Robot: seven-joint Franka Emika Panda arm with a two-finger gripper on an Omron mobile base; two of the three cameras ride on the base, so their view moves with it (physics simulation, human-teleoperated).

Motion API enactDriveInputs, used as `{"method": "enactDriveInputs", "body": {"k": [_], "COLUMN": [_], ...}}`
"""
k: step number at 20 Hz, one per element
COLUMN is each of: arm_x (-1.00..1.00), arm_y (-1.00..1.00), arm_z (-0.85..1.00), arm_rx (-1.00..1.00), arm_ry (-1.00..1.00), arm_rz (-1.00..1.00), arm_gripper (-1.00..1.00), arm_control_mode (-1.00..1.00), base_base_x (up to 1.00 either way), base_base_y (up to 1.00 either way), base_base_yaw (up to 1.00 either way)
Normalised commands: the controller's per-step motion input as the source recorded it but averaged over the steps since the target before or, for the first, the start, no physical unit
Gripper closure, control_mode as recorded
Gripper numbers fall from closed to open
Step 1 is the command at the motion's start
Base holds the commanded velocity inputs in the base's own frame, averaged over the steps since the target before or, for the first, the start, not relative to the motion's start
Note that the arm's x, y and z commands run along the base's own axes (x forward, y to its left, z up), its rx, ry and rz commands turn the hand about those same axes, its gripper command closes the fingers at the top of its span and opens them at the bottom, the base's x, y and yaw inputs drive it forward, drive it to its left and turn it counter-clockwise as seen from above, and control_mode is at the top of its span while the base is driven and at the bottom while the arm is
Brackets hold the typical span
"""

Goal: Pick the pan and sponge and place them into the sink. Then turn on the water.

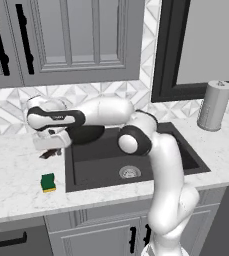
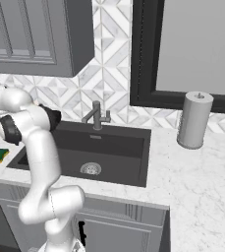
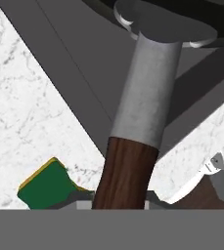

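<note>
one pan [image 1: 86,134] hangs over the sink's [image 1: 186,155] left edge, the pincer [image 1: 50,149] seemingly clamped on its stiff wooden handle [image 3: 125,171]; head-heavy, it may tip. the light, soft sponge [image 1: 48,182] waits on the table [image 1: 16,185]

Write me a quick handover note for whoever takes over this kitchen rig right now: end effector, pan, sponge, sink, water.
End effector: at the sink's left rim, shut on the pan handle, which runs up between its fingertips in the hand view.
Pan: held over the left part of the sink, not yet set down.
Sponge: on the counter, left of the sink, untouched.
Faucet: no stream visible.
Done: pan grasped and carried over the basin.
Left: release the pan in the sink, fetch the sponge, turn on the water.
</note>
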Motion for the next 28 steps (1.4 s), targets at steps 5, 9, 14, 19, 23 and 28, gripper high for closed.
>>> {"method": "enactDriveInputs", "body": {"k": [5, 9, 14, 19, 23, 28], "arm_x": [0.0, 0.0, 0.0, 0.02, 0.16, 0.12], "arm_y": [-0.17, -0.13, -0.08, -0.1, -0.3, -0.34], "arm_z": [-0.14, -0.12, -0.12, -0.08, -0.04, -0.01], "arm_rx": [0.05, 0.08, 0.02, 0.0, 0.0, 0.0], "arm_ry": [-0.09, -0.11, -0.06, -0.02, 0.01, 0.01], "arm_rz": [-0.22, -0.23, -0.24, -0.26, -0.23, -0.08], "arm_gripper": [1.0, 1.0, 1.0, 1.0, 1.0, 1.0], "arm_control_mode": [-1.0, -1.0, -1.0, -1.0, -1.0, -1.0], "base_base_x": [0.0, 0.0, 0.0, 0.0, 0.0, 0.0], "base_base_y": [0.0, 0.0, 0.0, 0.0, 0.0, 0.0], "base_base_yaw": [0.0, 0.0, 0.0, 0.0, 0.0, 0.0]}}
